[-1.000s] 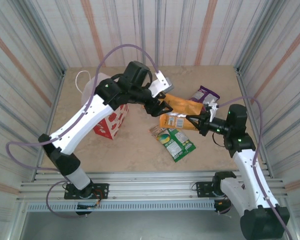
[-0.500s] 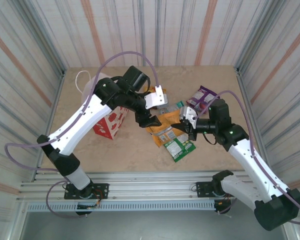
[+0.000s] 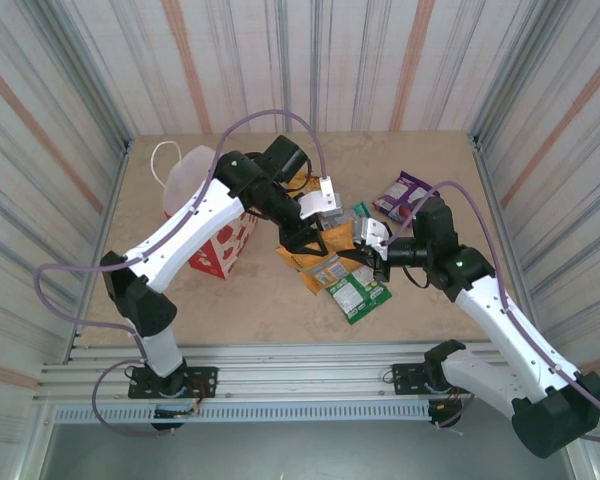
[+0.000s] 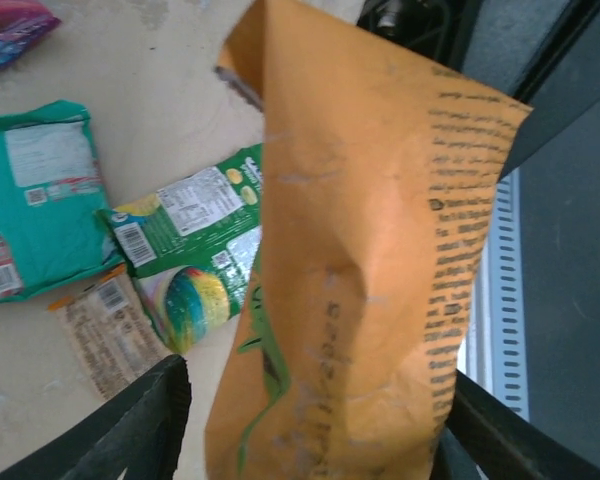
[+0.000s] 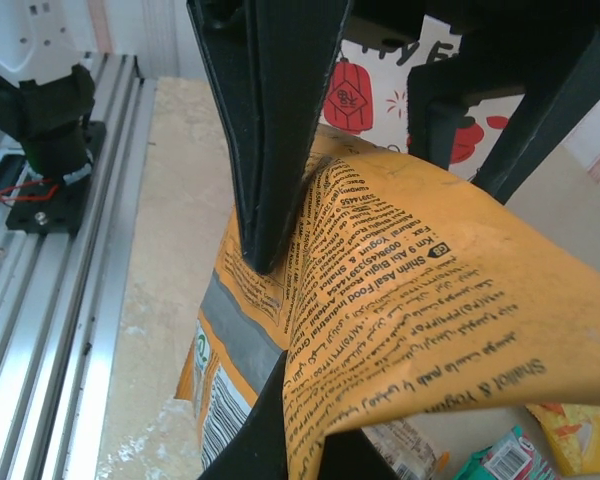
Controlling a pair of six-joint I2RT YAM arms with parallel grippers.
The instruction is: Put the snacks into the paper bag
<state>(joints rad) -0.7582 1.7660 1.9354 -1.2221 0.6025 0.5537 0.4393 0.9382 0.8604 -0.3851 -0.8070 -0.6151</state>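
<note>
From above, the orange packet [image 3: 298, 260] lies mostly under the left gripper [image 3: 302, 240] and the right gripper [image 3: 358, 248], and the left arm [image 3: 180, 235] covers a part of the paper bag [image 3: 192, 172]. On the left wrist camera this packet hides much of the table [image 4: 160, 90] and runs off the bottom edge; the teal packet [image 4: 35, 210] and the purple packet [image 4: 8, 22] are cut by the frame. On the right wrist camera black fingers [image 5: 270, 120] hide part of the bag's print.
</note>
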